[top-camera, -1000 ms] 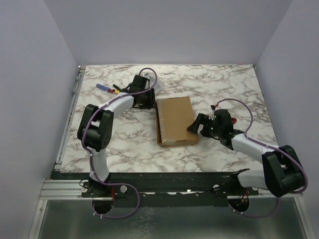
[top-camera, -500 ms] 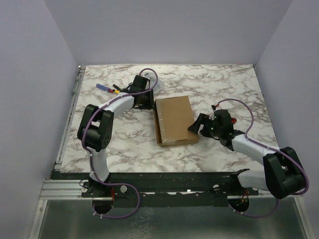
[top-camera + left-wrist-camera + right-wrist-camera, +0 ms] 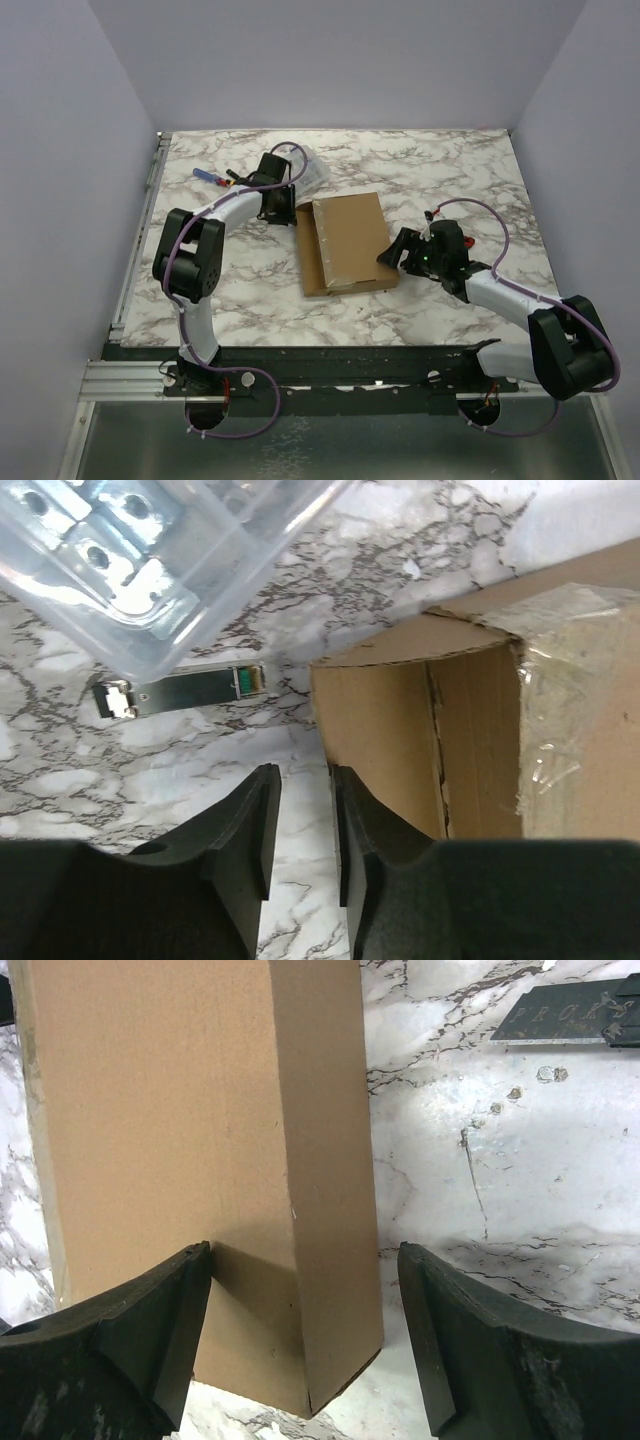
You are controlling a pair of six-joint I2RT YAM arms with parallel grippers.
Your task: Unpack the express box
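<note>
The express box (image 3: 348, 238) is a flat brown cardboard mailer in the middle of the table. Its left flap (image 3: 308, 258) is folded out towards the table. In the left wrist view the flap's inside (image 3: 400, 730) and a taped top edge (image 3: 580, 700) show. My left gripper (image 3: 300, 830) is at the box's far left corner, its jaws a narrow gap apart with only marble between them; the right finger (image 3: 365, 830) is beside the flap's edge. My right gripper (image 3: 300, 1340) is wide open astride the box's near right corner (image 3: 330, 1260).
A clear plastic compartment case (image 3: 150, 550) lies just behind the left gripper, with a small metal module (image 3: 180, 690) beside it. A blue-handled screwdriver (image 3: 210, 175) lies at the far left. A flat dark blade (image 3: 560, 1015) lies on the marble right of the box.
The box's left flap has swung outward to the left and now lies lower. My left gripper moved left and slightly to the front with it. The right arm has hardly moved.
</note>
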